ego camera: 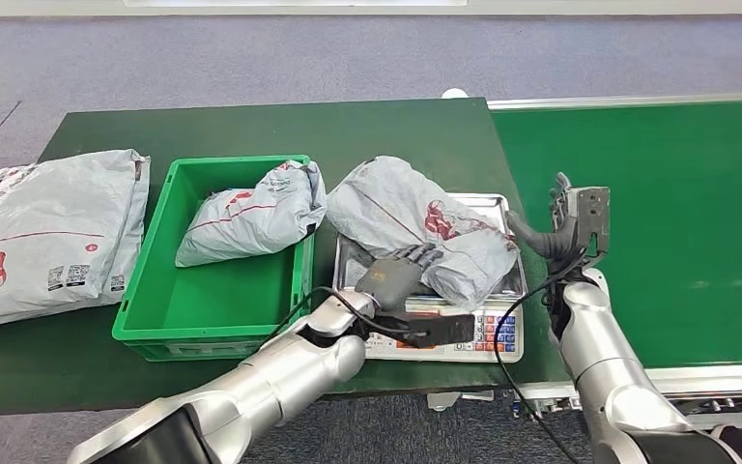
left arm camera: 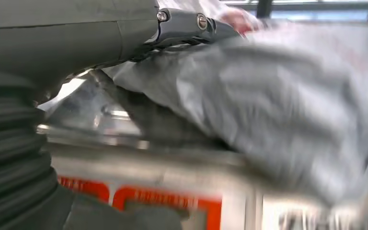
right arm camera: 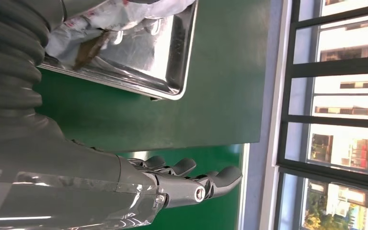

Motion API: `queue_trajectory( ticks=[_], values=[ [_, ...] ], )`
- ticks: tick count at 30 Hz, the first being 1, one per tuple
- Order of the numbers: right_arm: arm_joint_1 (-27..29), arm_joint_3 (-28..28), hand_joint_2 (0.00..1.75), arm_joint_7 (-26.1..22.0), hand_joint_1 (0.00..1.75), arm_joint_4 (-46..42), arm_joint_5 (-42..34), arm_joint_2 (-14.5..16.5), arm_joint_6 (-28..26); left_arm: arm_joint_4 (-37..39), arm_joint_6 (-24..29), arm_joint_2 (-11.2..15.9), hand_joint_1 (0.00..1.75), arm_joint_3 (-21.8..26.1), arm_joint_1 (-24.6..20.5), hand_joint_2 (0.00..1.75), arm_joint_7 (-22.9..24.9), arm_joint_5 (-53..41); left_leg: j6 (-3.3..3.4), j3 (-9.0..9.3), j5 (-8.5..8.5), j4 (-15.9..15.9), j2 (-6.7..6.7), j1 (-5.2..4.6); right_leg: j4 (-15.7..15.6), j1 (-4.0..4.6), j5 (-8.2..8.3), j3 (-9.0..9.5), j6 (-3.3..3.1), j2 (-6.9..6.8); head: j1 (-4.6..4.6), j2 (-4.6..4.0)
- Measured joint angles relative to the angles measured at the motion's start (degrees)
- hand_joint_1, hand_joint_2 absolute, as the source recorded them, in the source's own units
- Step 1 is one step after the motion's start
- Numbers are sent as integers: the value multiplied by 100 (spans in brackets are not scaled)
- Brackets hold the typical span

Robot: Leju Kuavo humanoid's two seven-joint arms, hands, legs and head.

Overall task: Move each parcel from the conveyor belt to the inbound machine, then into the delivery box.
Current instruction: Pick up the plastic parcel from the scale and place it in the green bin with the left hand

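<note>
We count four grey plastic parcels. One lies on the steel tray of the weighing scale [ego camera: 495, 333], one rests inside the green delivery box [ego camera: 145, 290], and two large ones sit stacked on the dark green table [ego camera: 251, 121], left of the box. The green conveyor belt [ego camera: 696, 213] runs on the right. Our left hand [ego camera: 396, 271] rests its fingers on the near edge of the parcel on the scale [ego camera: 415, 222]; we cannot tell whether it grips. Our right hand [ego camera: 568, 217] hangs beside the scale, fingers slightly spread, holding nothing.
</note>
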Motion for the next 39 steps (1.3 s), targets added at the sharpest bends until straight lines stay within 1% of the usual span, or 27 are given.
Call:
queue_trajectory(
  ticks=[3, 6, 13, 16, 22, 25, 29, 33, 39],
  values=[
    [49, 0, 175, -30, 0, -14, 43, 57, 7, 21, -82, 0, 175, -359, 39, 175, 63, -185, 0, 0, 0, 0, 1, 0, 0, 0, 0, 0, 0, 1, 0, 0],
    [65, 0, 175, -38, 0, -14, 81, 129, 5, 28, -98, 0, 175, -583, 21, 175, 87, -275, 0, 1, -1, -1, 0, 1, 0, 1, -1, 2, 0, -1, 0, 0],
    [68, 0, 175, -38, 0, -14, 110, 227, 4, 26, -44, 0, 175, -791, -78, 175, 80, -291, 0, 6, -1, -1, 1, 2, 0, 2, -1, 8, 0, 0, 0, 0],
    [67, 0, 175, -36, 0, -13, 164, 259, -11, 37, 149, 0, 175, -796, -67, 175, 14, -291, 0, 6, -1, -1, 0, 2, 0, 2, -1, 8, -1, -1, 0, 0],
    [22, 3, 175, -35, 0, 25, 227, 302, 8, 127, 771, 0, 175, -778, -52, 175, -93, -493, 0, 5, -1, -1, -1, 2, 0, 2, -1, 7, -1, -1, 0, 0],
    [-9, 4, 175, -35, 0, 54, 235, 321, 17, 160, 1049, 0, 175, -733, -67, 175, -141, -688, -1, 5, -1, -1, -1, 2, 0, 2, -1, 6, -1, -1, 0, 0],
    [-44, 7, 175, -35, 0, 85, 237, 340, 34, 111, 1315, 1, 175, -549, -151, 175, -174, -1210, 0, 5, 0, -1, -2, 2, 0, 2, -1, 6, -1, -2, 0, 0],
    [-80, 7, 175, -35, 0, 103, 234, 349, 52, -132, 1350, 2, 175, -274, -246, 175, -170, -1863, 0, 5, 0, -1, -2, 1, 0, 1, -1, 6, 0, -2, 0, 0],
    [-96, 7, 175, -35, 0, 108, 170, 319, 73, -577, 1245, 2, 175, 246, -318, 175, -211, -2925, 0, 4, 0, 0, -3, 1, 0, 1, -1, 4, 0, -2, 0, 0]
  ],
)
